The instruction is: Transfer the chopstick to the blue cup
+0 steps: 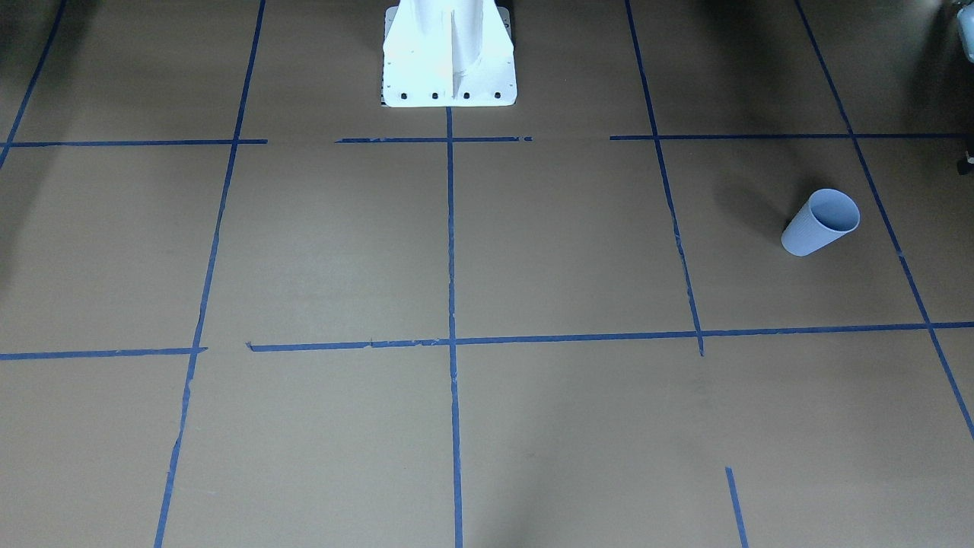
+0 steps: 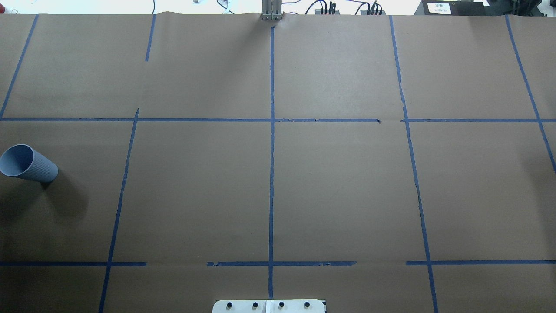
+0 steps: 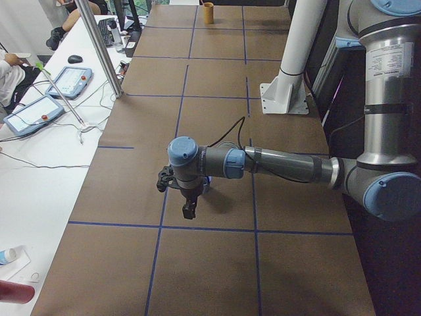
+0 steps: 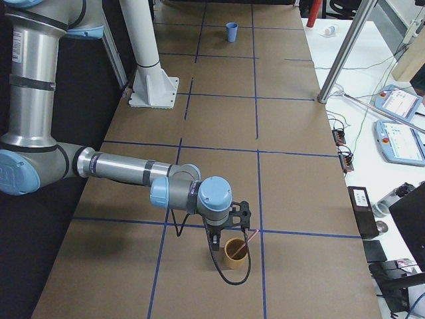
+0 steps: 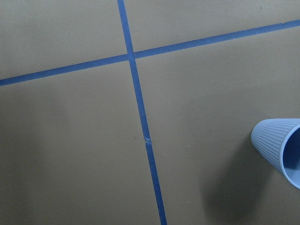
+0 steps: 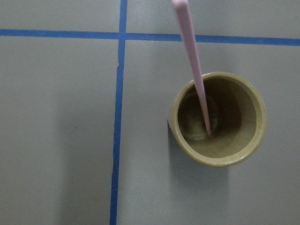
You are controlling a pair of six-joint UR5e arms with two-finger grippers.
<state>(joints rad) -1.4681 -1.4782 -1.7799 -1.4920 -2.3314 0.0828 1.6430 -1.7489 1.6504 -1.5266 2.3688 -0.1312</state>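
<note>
Right gripper (image 4: pixel 226 232) points down over the wooden cup (image 4: pixel 234 254) with the chopstick (image 6: pixel 194 70) inside. Left gripper (image 3: pixel 189 210) hangs near the blue cup (image 1: pixel 820 222). I cannot tell how either gripper's jaws stand.

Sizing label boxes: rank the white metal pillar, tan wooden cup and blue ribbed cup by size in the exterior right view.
white metal pillar
tan wooden cup
blue ribbed cup: far from camera, so unsure

Setting: robotics laboratory, bench test cell.

Evidence:
- long table papered in brown (image 2: pixel 347 195), marked into a grid with blue tape lines (image 2: pixel 272 174)
- white metal pedestal (image 1: pixel 449 61) bolted on at the robot's side
- grey industrial arm with blue joint caps (image 3: pixel 289 164)
- white side bench (image 3: pixel 39 197) carrying grey touchscreen teach pendants (image 3: pixel 69 79)
- silver aluminium post (image 3: pixel 105 49) at the table's edge
</note>
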